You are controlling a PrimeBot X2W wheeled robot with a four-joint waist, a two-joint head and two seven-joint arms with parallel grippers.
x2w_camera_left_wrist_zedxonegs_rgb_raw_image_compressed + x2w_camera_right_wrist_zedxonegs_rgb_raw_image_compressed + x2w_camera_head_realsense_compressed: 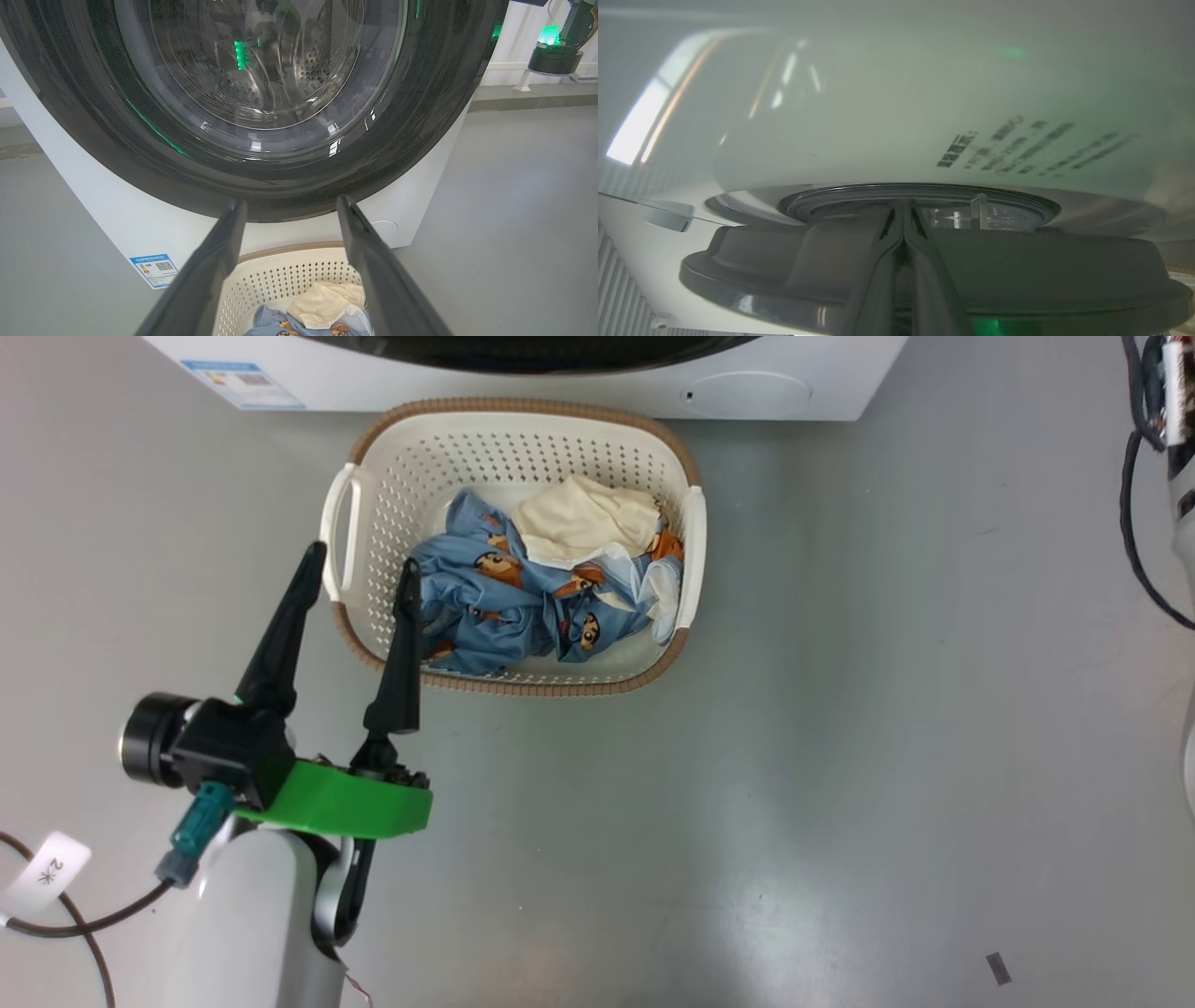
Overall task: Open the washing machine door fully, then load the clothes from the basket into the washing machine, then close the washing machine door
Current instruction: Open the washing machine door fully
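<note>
The head camera looks almost straight down on the grey floor [840, 756], catching the basket [523, 457] and just the bottom strip of the washing machine [467, 387]. The left wrist camera sits low over the basket, close to the washing machine door [420, 140] and facing it; both share the basket's far rim and the blue label sticker [243, 383]. The right wrist camera is hard against a pale curved surface [878, 116], blurred.

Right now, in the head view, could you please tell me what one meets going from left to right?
From the left: white cable tag → left pincer → clothes → small grey mark on the floor → black cables.
</note>
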